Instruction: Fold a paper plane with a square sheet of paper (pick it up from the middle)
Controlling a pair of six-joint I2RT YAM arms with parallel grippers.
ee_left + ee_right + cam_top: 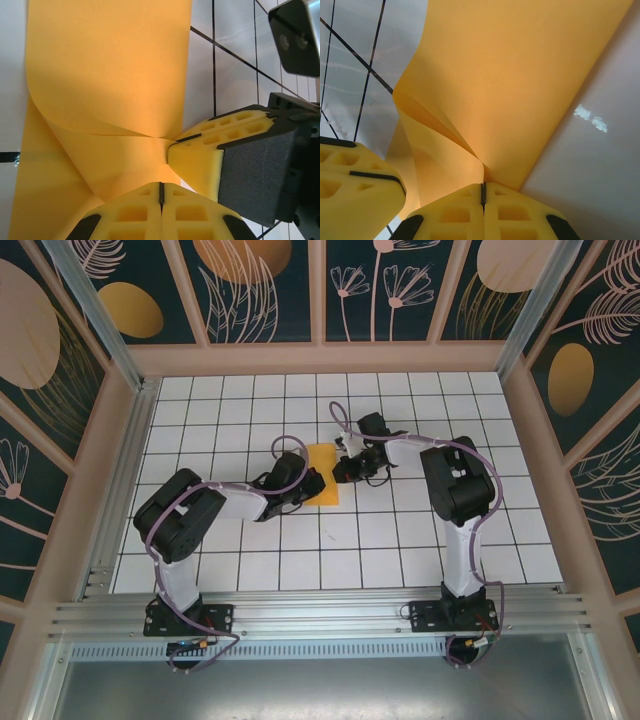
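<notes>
Sheet (322, 462) mid-counter (250, 560), orange, wedged between both grippers. Not flat: middle pulled up, folds running into one pinch point, far part lying on white grid tiles.

Top cam:
- Left gripper (311, 483) in from left, on sheet's near-left part.
- Right gripper (344, 469) in from right, at sheet's right edge.
- Tips close together over sheet. Both arms bent at elbow, reaching toward centre.

Left wrist cam:
- Left gripper (161, 186) fully closed, yellow fingers pressed together, only a thin seam between.
- Tips right up against sheet (110, 75). Paper caught in seam or not: cannot tell.
- Right gripper (173, 149) just beside, entering from right, tip at convergence of creases.
- Curled flap on sheet's left side, lifted off counter (235, 45).

Right wrist cam:
- Right gripper (482, 186) closed too, fingers flush, sheet (520, 75) funnelling straight down into seam, so clamped on paper.
- Two layers curving up from pinch, one rolling over to left.
- Left gripper's fingers (360, 190) at lower left, beside sheet's lower flap. Touching or just apart: cannot tell.
- Glossy counter (590, 165) at right, bare beside sheet's straight edge.
</notes>
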